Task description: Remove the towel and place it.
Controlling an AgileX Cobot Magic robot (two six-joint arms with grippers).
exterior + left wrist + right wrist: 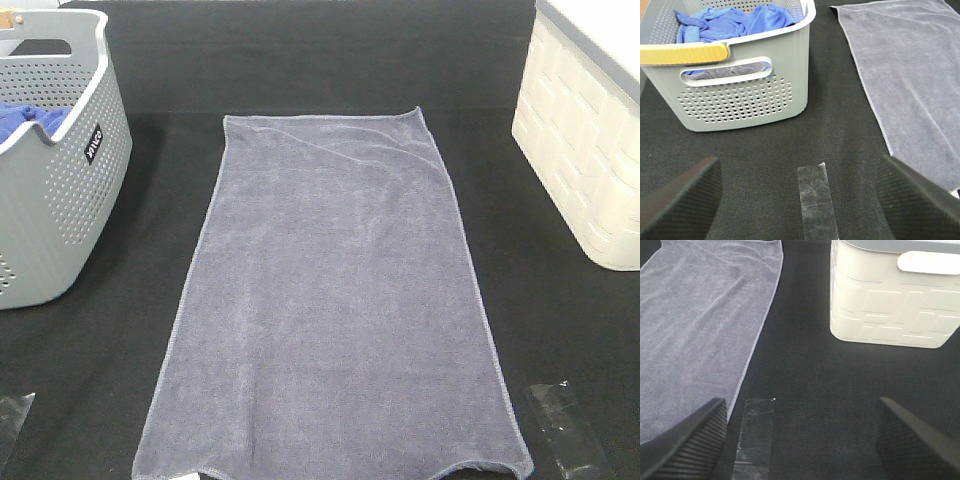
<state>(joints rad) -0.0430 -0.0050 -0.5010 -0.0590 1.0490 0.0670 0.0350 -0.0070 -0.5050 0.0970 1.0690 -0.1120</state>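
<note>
Black cloth-covered table (330,60): towel (335,300) flat at centre, grey basket (60,190) far left, cream bin (585,150) far right, clear tape strips near left (12,415) and right (565,425).

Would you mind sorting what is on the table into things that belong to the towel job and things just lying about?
Belongs to the job:
- towel, spread flat on the black table
- left gripper and right gripper, both open

Just lying about:
- grey basket holding a blue cloth
- white bin
- clear tape strips
</note>
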